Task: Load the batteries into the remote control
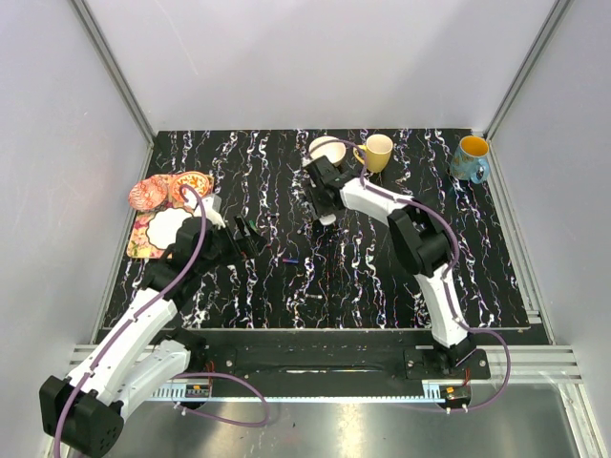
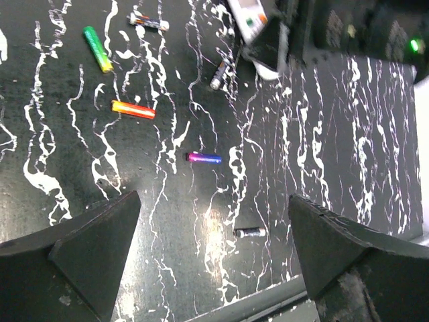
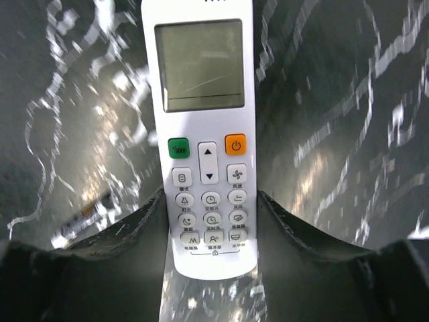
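Note:
The white remote control (image 3: pixel 204 134) lies face up with its grey screen away from me, and my right gripper (image 3: pixel 211 221) is shut on its button end, both fingers (image 3: pixel 134 228) pressed against its sides. From above, the remote control (image 1: pixel 327 218) pokes out below that gripper (image 1: pixel 325 188). My left gripper (image 2: pixel 213 201) hangs open over the dark marbled table with nothing between its fingers. Several batteries lie loose under it: a red-orange one (image 2: pixel 133 109), a green-yellow one (image 2: pixel 98 49), a purple-blue one (image 2: pixel 204 157) and a dark one (image 2: pixel 250 232).
A yellow mug (image 1: pixel 377 151) and a white bowl (image 1: pixel 327 148) stand just behind the right gripper. A blue mug (image 1: pixel 471 157) is at the back right. A patterned mat with a white plate (image 1: pixel 162 227) and a pink dish (image 1: pixel 148 194) sit at the left edge.

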### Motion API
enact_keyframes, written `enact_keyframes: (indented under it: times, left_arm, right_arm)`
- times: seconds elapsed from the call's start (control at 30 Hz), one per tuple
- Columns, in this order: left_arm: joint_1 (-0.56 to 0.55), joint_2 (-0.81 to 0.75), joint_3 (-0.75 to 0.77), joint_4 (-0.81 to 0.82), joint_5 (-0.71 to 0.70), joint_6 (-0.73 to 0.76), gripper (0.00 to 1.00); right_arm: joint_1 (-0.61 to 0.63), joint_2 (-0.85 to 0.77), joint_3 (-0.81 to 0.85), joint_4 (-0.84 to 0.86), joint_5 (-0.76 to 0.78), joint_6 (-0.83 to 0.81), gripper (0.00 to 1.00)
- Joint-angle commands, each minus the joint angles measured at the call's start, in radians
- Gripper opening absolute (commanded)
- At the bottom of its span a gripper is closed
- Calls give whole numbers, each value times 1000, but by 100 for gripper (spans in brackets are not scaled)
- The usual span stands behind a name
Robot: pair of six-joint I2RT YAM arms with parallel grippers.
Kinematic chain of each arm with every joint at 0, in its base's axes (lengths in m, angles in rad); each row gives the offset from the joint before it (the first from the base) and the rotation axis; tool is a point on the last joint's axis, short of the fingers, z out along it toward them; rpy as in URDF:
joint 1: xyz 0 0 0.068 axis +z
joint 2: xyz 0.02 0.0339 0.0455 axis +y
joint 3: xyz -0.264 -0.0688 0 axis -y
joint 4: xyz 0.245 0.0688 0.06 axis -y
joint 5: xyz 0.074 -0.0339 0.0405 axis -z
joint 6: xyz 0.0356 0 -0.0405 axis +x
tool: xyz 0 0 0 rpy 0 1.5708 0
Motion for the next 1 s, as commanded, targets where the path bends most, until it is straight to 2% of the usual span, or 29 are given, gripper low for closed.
enact_keyframes:
  times: [0.0,0.07,0.2,0.33,0.67,0.7,0.73,0.83,0.87,0.97]
  left_arm:
    - [-3,3,0,38,-132,-77,97]
    - [-3,17,-15,64,-150,-107,98]
    - [-5,28,-45,111,-190,-197,97]
    - [-21,43,-41,125,-215,-211,95]
    - [-104,143,16,101,-281,-226,93]
    - [-119,149,23,102,-291,-225,93]
    - [-126,166,30,102,-296,-223,93]
    - [-146,195,57,93,-299,-200,94]
    - [-150,218,68,87,-299,-185,95]
    - [-153,267,118,56,-289,-151,97]
  right_arm:
    - [5,-196,-141,3,74,364,0]
    - [16,-235,-215,-18,94,499,0]
    - [54,-318,-304,-67,146,639,0]
    - [77,-358,-414,-81,184,771,0]
    - [140,-335,-459,-169,242,1012,1]
    - [149,-335,-465,-164,241,1018,4]
    - [151,-333,-468,-157,224,1014,11]
    - [152,-341,-476,-157,219,989,33]
    - [151,-353,-482,-157,229,979,47]
    - [151,-411,-505,-150,242,940,67]
